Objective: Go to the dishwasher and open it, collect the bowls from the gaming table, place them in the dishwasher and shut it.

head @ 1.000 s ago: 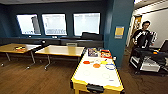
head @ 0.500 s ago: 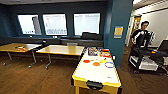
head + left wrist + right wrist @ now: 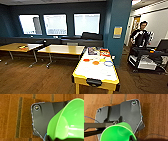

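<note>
The gaming table, white-topped with a yellow edge, stands ahead in the head view. On it lie several bowls: a red-orange one, an orange one, a yellow one and a blue-rimmed one. In the left wrist view a lime green bowl sits close and large over the brown floor, with my left gripper shut on its lower rim. The right wrist view shows a lime green bowl with my right gripper shut on its rim. The dishwasher is out of view.
Two wooden-topped tables stand left of the gaming table below the windows. A teal pillar rises behind it. To the right, a person stands behind a dark cart. Boxes lie at the table's far end.
The whole head picture has shifted slightly, so the camera has moved; the gaming table looks a little smaller. The person by the cart has edged left. Both bowls stay held.
</note>
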{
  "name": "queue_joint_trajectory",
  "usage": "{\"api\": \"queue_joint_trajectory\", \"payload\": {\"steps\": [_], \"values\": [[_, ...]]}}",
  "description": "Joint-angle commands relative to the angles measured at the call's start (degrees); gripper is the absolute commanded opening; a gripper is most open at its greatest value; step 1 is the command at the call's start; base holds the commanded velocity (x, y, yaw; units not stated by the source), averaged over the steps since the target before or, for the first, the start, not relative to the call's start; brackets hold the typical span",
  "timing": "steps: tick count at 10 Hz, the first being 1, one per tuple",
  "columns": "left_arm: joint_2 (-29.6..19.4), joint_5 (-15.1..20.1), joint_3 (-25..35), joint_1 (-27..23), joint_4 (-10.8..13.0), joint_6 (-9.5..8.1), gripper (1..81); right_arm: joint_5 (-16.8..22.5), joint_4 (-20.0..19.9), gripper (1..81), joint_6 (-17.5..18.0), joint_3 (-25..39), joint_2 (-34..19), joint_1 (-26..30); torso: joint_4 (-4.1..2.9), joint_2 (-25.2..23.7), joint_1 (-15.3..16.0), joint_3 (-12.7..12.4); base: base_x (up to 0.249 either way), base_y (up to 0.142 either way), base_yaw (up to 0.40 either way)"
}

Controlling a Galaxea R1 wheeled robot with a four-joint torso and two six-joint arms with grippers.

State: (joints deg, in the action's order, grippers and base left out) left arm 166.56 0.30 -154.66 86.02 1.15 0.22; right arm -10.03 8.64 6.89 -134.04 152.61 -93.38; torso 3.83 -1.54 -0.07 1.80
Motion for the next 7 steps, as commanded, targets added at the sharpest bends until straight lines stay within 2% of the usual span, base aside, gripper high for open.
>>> {"api": "queue_joint_trajectory", "payload": {"steps": [1, 4, 7], "values": [[-0.35, 3.12, -0.29, -2.82, 0.52, 0.39, 1.0, 2.56, 0.67, 1.0, -0.03, -0.16, -1.32, 2.10, 0.00, 0.00, 0.07, 0.00, -0.110, 0.000, 0.000], [1.41, 3.21, -0.99, -2.91, 1.49, 0.31, 1.0, 2.65, 0.76, 1.0, -0.03, -1.74, -0.27, 2.27, 0.00, 0.00, 0.07, 0.00, -0.109, 0.000, 0.000], [5.18, 3.21, -7.22, -2.82, 2.20, 0.22, 1.0, 2.65, 0.85, 1.0, -0.03, -3.95, 1.14, 2.36, 0.00, 0.00, 0.07, 0.00, -0.098, 0.000, 0.000]]}}
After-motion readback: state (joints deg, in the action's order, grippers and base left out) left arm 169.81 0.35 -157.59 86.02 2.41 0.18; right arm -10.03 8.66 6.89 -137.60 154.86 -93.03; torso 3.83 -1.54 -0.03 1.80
